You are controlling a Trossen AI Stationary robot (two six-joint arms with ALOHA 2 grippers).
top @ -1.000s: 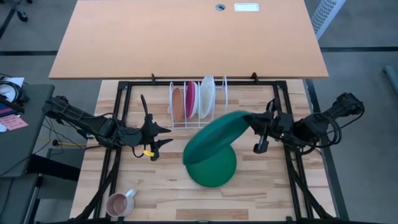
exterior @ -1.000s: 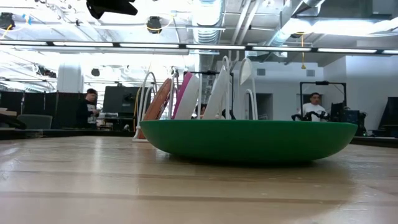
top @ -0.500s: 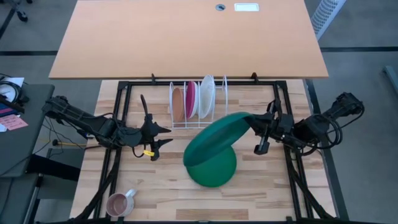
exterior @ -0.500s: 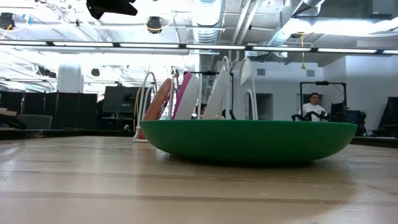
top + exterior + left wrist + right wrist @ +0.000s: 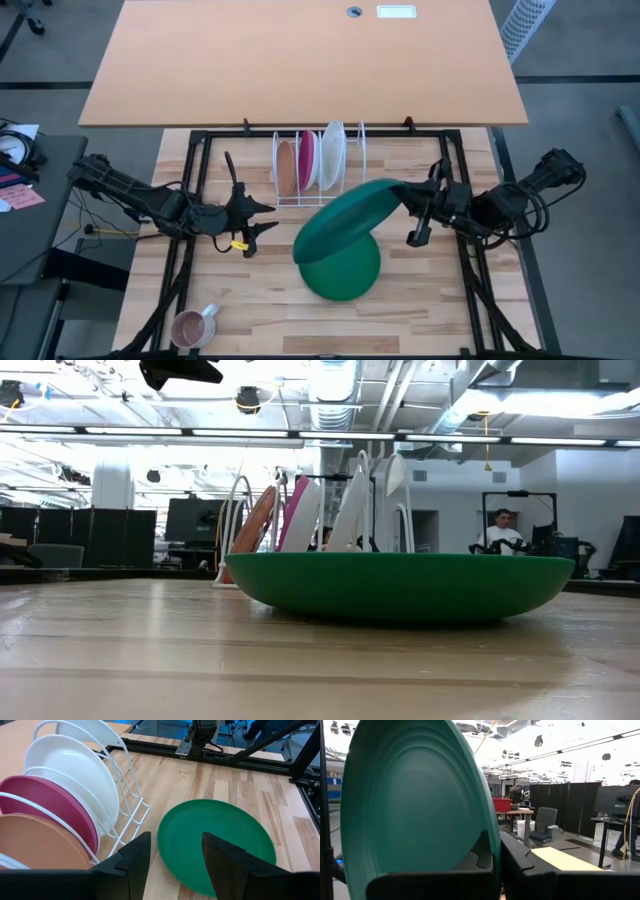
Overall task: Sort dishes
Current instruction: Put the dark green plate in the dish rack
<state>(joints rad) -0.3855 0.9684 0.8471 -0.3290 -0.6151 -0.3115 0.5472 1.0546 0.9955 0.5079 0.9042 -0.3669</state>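
Wooden slatted table (image 5: 250, 290): white wire rack (image 5: 352, 165) holds orange-brown plate (image 5: 286, 168), magenta plate (image 5: 307, 160), white plate (image 5: 332, 154). Right gripper (image 5: 407, 200) clamped on raised dark green plate (image 5: 345, 221); second green plate (image 5: 215, 840) lies flat, unracked. Left gripper (image 5: 172, 851) parted, idle beside rack.

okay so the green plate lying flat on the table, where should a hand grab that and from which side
Take the flat green plate by its raised rim, at the edge facing the left hand, fingers pinching over the lip. It lies flat, so only the upturned rim gives purchase. The right hand is already shut on the lifted green plate.
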